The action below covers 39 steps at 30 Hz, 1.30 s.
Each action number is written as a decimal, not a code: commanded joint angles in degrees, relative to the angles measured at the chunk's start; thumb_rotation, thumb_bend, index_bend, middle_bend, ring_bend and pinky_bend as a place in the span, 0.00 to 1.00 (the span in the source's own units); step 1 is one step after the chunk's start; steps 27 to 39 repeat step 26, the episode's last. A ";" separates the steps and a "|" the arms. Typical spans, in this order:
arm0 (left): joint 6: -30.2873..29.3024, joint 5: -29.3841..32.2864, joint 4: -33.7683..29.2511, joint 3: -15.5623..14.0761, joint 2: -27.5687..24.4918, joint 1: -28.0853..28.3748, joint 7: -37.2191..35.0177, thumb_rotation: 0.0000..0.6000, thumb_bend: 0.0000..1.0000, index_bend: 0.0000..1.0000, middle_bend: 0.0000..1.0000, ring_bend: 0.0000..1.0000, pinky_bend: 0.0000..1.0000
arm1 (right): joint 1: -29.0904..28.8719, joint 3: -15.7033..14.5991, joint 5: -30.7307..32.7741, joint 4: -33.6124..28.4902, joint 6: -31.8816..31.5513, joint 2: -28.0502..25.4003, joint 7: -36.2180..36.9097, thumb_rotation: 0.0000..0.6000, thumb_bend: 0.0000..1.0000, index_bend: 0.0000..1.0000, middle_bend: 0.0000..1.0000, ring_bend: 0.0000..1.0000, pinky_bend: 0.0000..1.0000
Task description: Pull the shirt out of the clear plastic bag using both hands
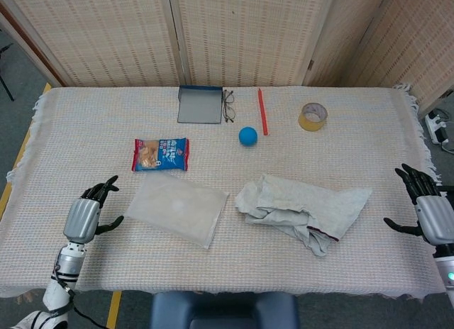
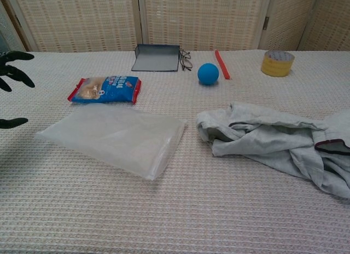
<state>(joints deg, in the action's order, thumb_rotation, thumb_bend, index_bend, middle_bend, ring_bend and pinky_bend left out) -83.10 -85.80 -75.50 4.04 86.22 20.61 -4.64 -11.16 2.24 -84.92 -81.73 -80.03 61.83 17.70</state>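
Observation:
The clear plastic bag [image 1: 178, 208] [image 2: 117, 139] lies flat and empty left of centre. The grey shirt [image 1: 305, 210] [image 2: 276, 139] lies crumpled on the cloth to its right, fully outside the bag. My left hand [image 1: 86, 212] hovers a short way left of the bag with fingers spread, holding nothing; only its fingertips [image 2: 13, 70] show at the chest view's left edge. My right hand [image 1: 428, 212] is at the far right edge, fingers apart, clear of the shirt's corner.
A blue snack packet [image 1: 161, 154] lies behind the bag. Further back are a blue ball [image 1: 247, 135], a red pen [image 1: 262, 111], glasses [image 1: 228, 106], a dark tray [image 1: 200, 104] and a tape roll [image 1: 312, 116]. The table's right edge runs beside my right hand.

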 commanded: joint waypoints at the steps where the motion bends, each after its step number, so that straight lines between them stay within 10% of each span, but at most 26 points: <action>1: 3.36 -0.02 -14.45 -2.82 -10.43 -1.91 2.72 1.00 0.20 0.16 0.30 0.19 0.29 | 3.23 -2.44 -3.28 -11.37 -3.33 -4.97 -15.88 1.00 0.09 0.00 0.00 0.00 0.00; 12: -5.39 -3.75 -18.45 -7.03 -17.16 -9.80 5.54 1.00 0.18 0.16 0.13 0.03 0.11 | 5.20 -3.35 -5.51 -12.15 -5.14 4.28 -29.90 1.00 0.09 0.00 0.00 0.00 0.00; 39: -5.90 -3.30 -13.58 -6.15 -18.16 -12.28 1.78 1.00 0.18 0.16 0.12 0.02 0.10 | 5.53 -3.10 -4.96 -13.45 -3.99 3.96 -29.35 1.00 0.09 0.00 0.00 0.00 0.00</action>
